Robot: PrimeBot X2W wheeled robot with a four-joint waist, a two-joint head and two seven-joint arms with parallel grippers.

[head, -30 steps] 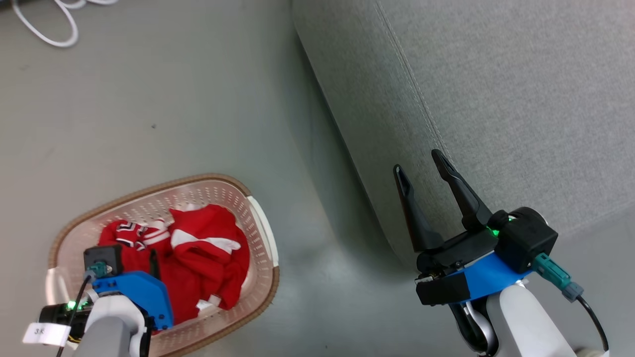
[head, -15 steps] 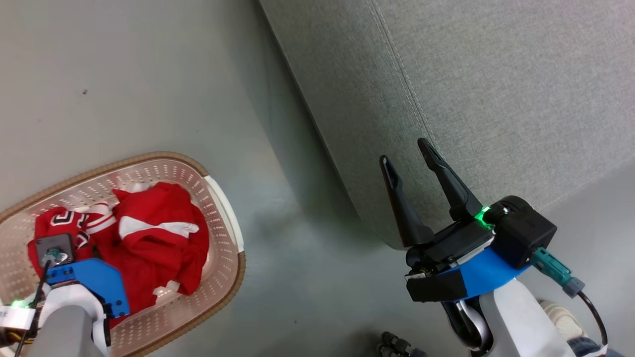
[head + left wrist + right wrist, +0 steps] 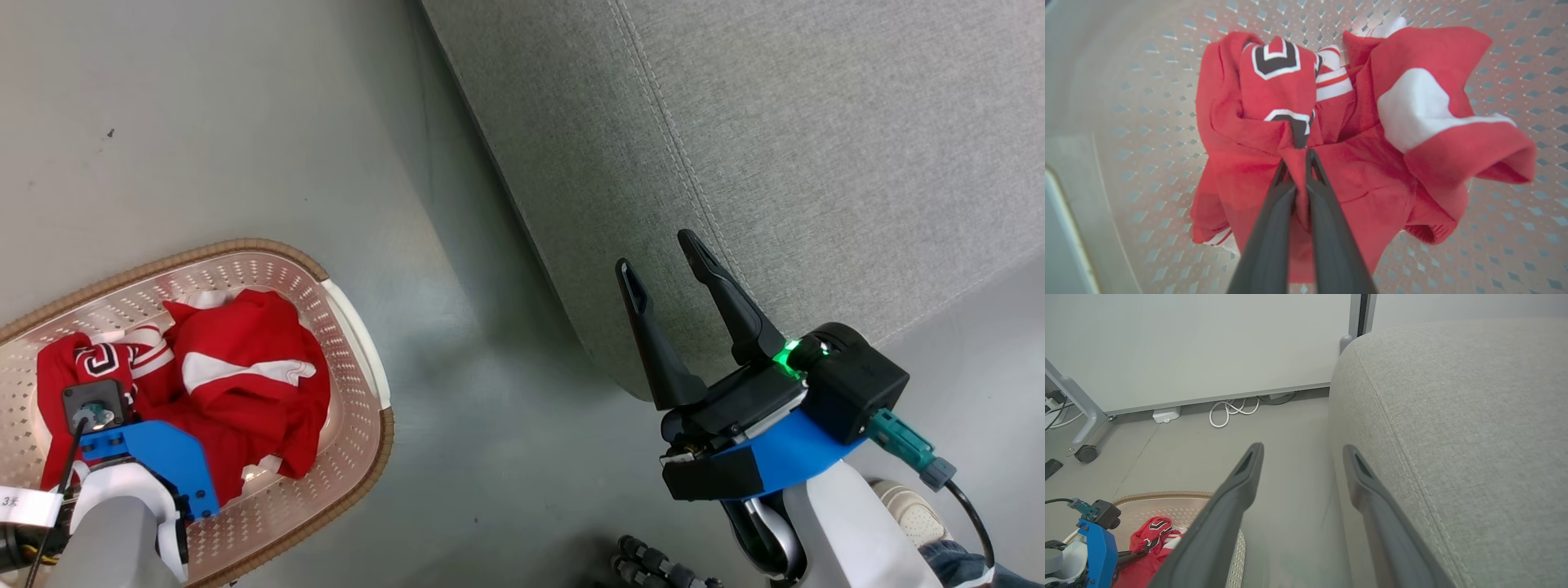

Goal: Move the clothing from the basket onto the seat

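Two fingers of my left gripper are closed on a fold of the bright red, white-striped fabric clothing, which lies in the cream perforated plastic basket. Risk: this thin pinch may slip on lifting. My right gripper stands wide open beside the grey woven seat.

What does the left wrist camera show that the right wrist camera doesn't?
Left wrist view's extra: the left gripper shut on a fold of the red clothing, close up. Right wrist view's extra: the open right gripper, the grey seat, a white cable on the floor. Shared: the clothing lying in the perforated basket.
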